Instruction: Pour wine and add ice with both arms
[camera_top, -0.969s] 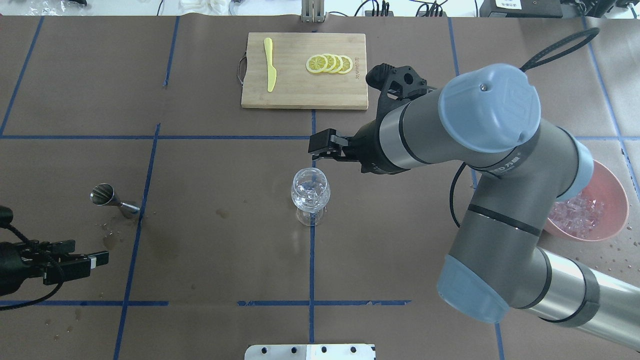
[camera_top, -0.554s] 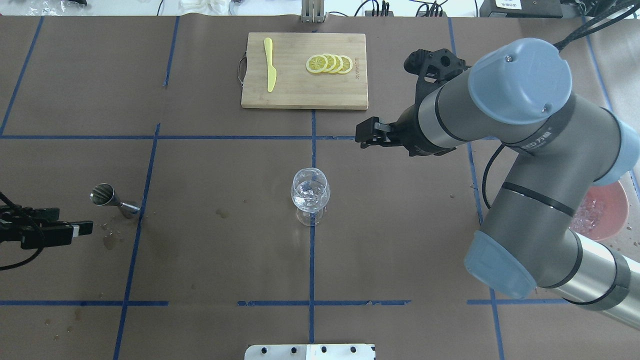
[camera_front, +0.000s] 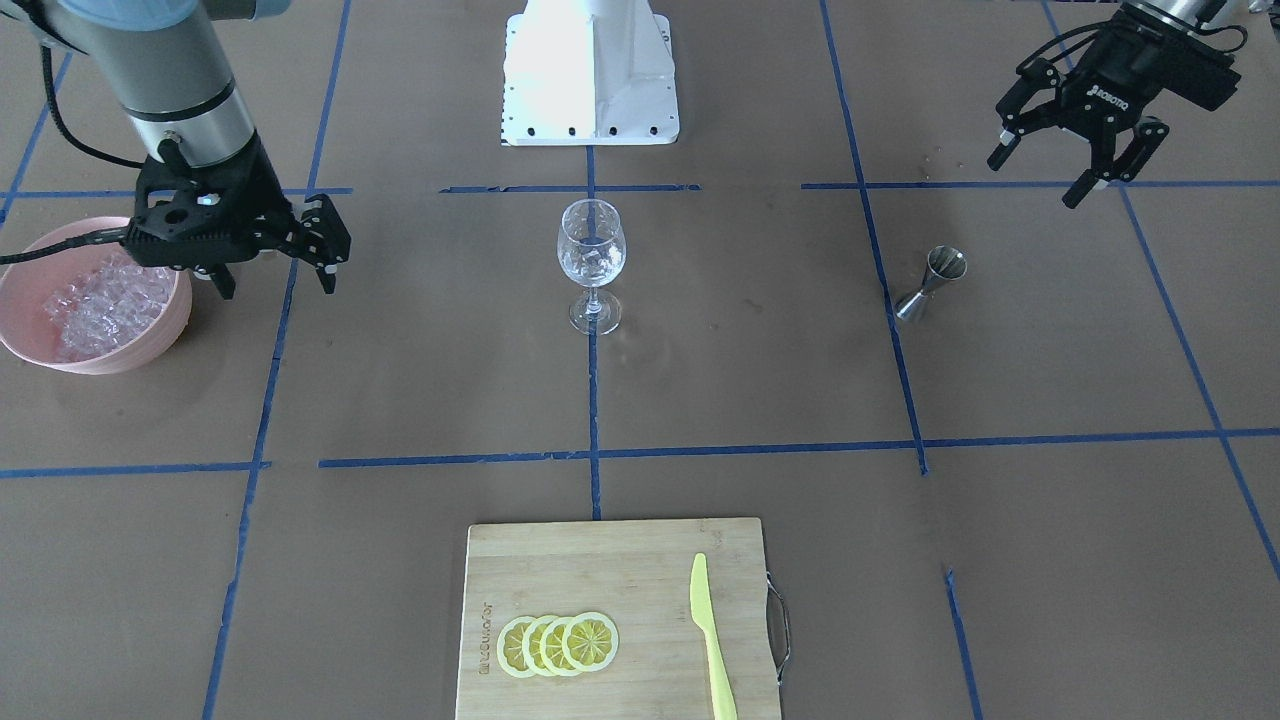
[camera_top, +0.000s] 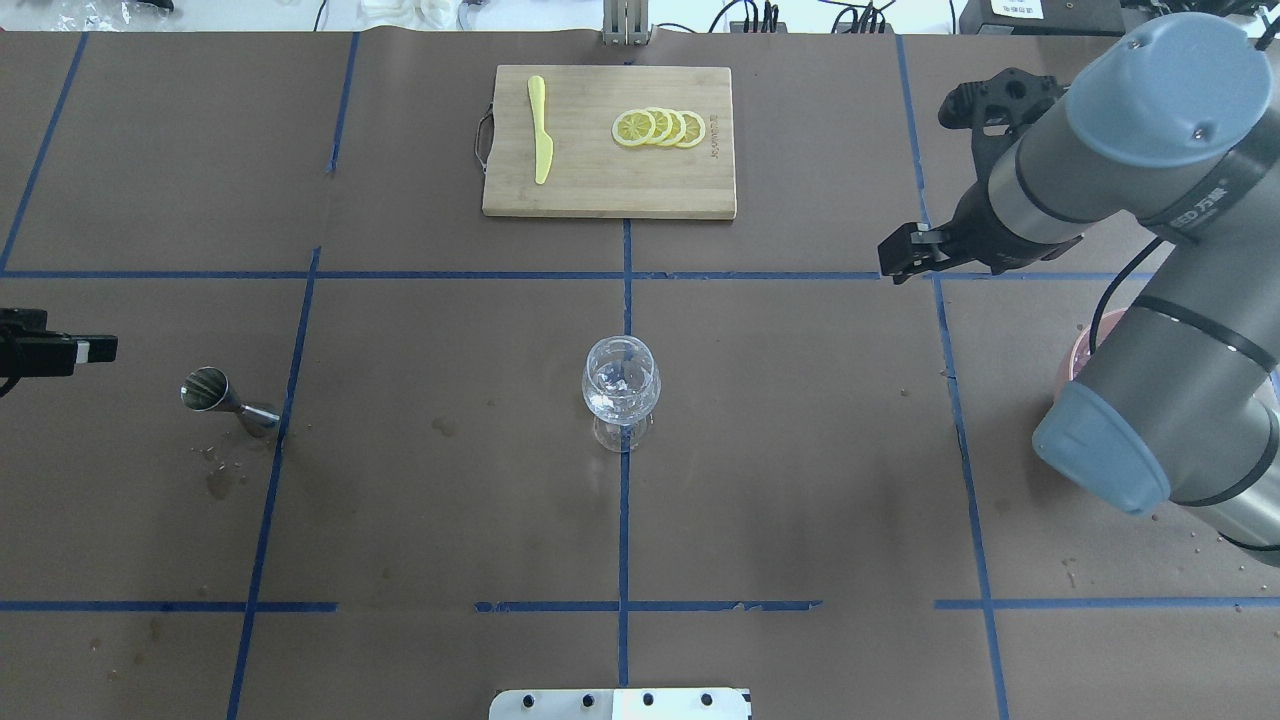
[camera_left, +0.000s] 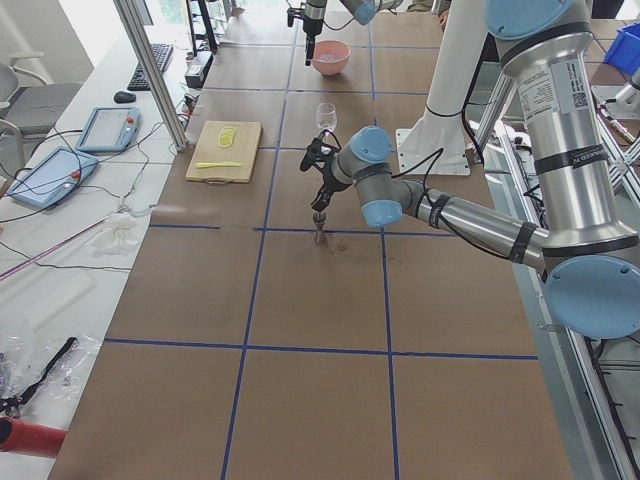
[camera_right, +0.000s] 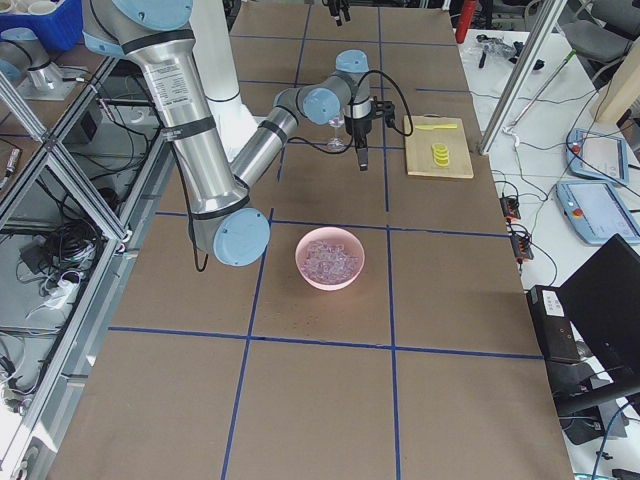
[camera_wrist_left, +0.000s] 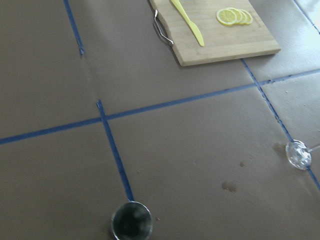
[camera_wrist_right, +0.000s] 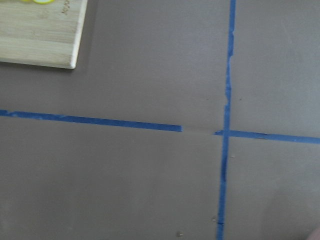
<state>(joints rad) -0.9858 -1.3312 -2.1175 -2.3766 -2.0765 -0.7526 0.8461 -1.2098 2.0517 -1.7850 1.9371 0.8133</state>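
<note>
R gripper (camera_front: 278, 278) hangs above the table (camera_front: 760, 380) between the pink bowl (camera_front: 165, 330) and the wine glass (camera_front: 592, 255), jaws spread wide, nothing in them. L gripper (camera_front: 1040, 175) is likewise spread and empty, out left of the steel jigger (camera_front: 930, 280), apart from it. The ice (camera_front: 95, 300) lies piled in the bowl – a few cubes also sit in the glass at table ctr.

We see brown paper gridded w/ blue tape (camera_front: 760, 450), the white base (camera_front: 592, 80) on the robot's side, and tablets (camera_left: 105, 125) on a white bench (camera_left: 70, 290) past the far edge. At the far side lies a bamboo board (camera_front: 620, 570) w/ lemon slices (camera_front: 560, 643) and a yellow knife (camera_front: 710, 630). From overhead the R arm (camera_top: 1180, 400) covers nearly all the bowl.

Vs. 1 s ago: R gripper has swung from just behind the glass out to the right; L gripper has pulled left and farther away – glass, jigger and board unmoved.
</note>
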